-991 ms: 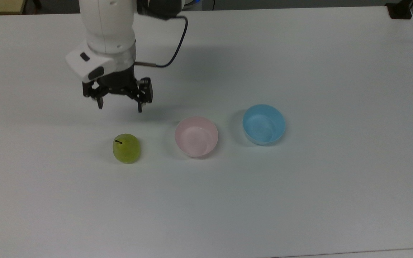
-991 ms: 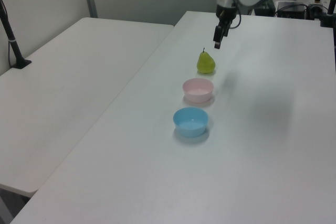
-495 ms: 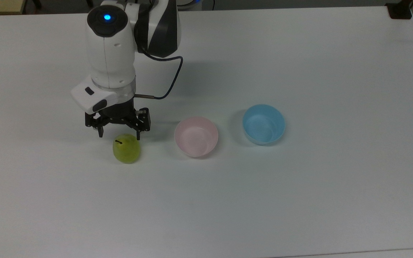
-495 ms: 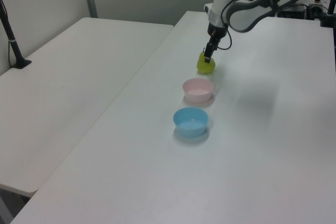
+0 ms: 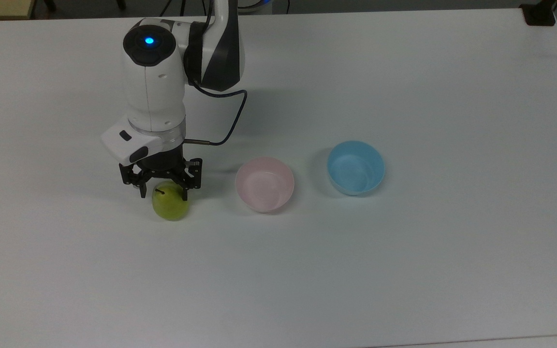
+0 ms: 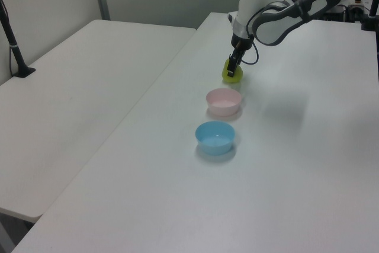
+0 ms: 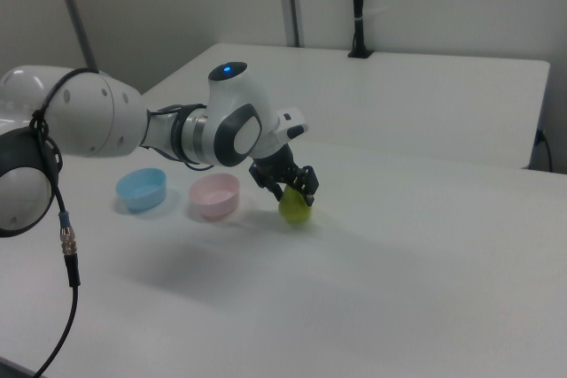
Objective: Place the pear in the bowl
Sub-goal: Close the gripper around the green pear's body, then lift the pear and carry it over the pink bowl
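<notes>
Your gripper [image 5: 163, 193] sits low over the pear [image 5: 171, 207], fingers spread wide with one black fingertip [image 5: 142, 192] on each side of the fruit's upper part near the stem; whether they touch the skin you cannot tell. The pear stands on the white table [image 5: 404, 270]. To the top view's right of the fingers, a short stretch of bare table separates them from the pink bowl [image 5: 264, 184], open side up. Past it, farther from the fingers on the same line, stands the light blue bowl [image 5: 356, 167]. Table edges lie well away from the fingers. A second white table [image 6: 77, 93] adjoins at the left view's left.
</notes>
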Motion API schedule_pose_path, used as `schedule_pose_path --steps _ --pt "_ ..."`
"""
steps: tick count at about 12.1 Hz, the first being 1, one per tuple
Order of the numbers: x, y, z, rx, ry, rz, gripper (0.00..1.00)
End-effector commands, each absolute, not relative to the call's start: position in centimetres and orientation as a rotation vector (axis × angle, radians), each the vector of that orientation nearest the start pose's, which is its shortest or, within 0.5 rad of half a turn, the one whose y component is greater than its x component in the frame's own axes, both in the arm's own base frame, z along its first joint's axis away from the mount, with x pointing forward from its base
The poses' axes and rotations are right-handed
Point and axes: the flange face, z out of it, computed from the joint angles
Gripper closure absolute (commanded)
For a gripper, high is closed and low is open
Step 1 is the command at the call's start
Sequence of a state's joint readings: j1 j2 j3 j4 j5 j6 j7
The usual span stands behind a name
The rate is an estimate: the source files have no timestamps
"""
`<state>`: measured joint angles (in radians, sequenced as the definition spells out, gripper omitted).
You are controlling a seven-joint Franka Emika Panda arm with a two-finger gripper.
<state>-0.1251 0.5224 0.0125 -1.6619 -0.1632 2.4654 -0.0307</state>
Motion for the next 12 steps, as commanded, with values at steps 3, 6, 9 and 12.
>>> schedule_pose_path --steps 3,6,9,12 --pt "70.2 -8.2 35.2 -3.251 -0.074 -0.509 0.63" --pt "69.7 -8.2 38.3 -3.246 -0.058 -0.557 0.67" --pt "68.9 -7.6 39.9 -3.248 -0.063 -0.551 0.68" --pt "67.8 -3.4 42.7 -3.241 -0.031 -0.457 0.67"
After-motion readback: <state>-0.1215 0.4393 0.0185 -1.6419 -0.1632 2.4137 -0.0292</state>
